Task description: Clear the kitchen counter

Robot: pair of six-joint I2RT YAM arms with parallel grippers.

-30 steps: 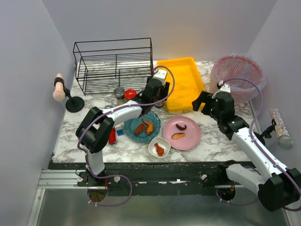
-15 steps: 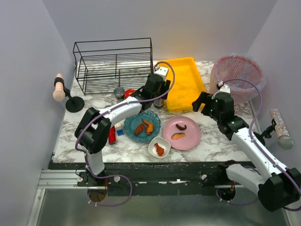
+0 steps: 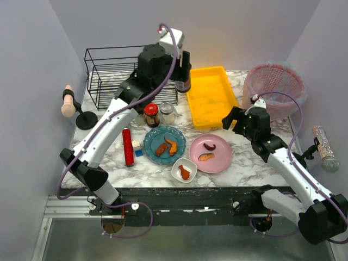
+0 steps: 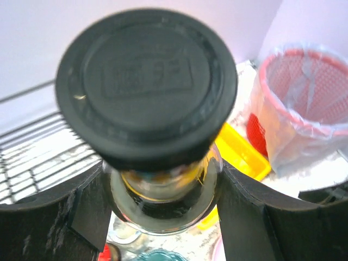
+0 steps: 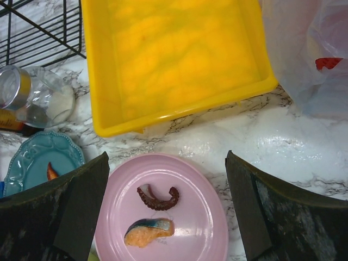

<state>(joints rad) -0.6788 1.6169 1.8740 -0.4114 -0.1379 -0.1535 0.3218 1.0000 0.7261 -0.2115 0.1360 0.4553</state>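
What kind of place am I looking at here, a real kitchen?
Likely a mock kitchen in a test booth, not a home: a marble-patterned counter, a wire rack and plates of toy-like food, boxed in by plain walls.

Left of the yellow tray [image 3: 209,98] stands a black wire rack [image 3: 111,81]; right of it, a plastic-lined pink mesh basket [image 3: 274,89]. In front of the tray lie a pink plate [image 3: 217,157], a teal plate [image 3: 166,135] and a small white bowl [image 3: 176,169], each holding food scraps.
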